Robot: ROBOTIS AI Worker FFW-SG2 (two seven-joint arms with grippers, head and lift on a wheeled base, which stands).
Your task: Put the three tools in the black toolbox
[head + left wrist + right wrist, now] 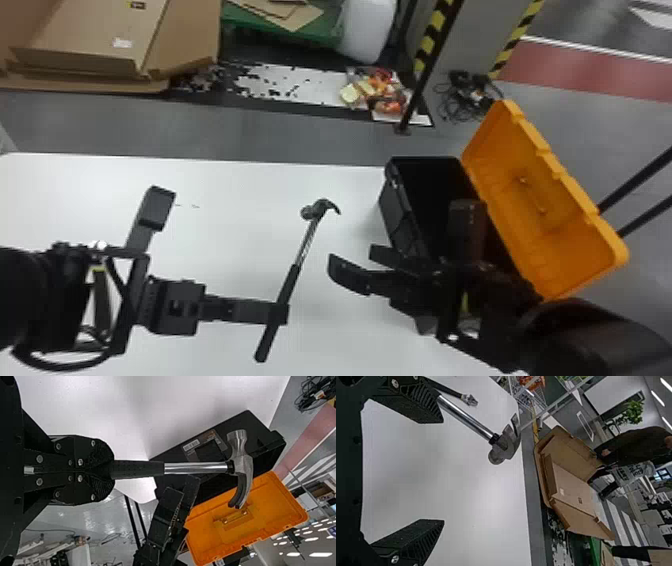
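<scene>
Left claw's clamped on the shiny-necked hammer's matte black grip; right claw's chunky ribbed fingers are apart.

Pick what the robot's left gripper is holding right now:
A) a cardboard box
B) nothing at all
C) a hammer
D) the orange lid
C: the left gripper is closed on the dark handle, with the metal head of the hammer at the far end.
</scene>
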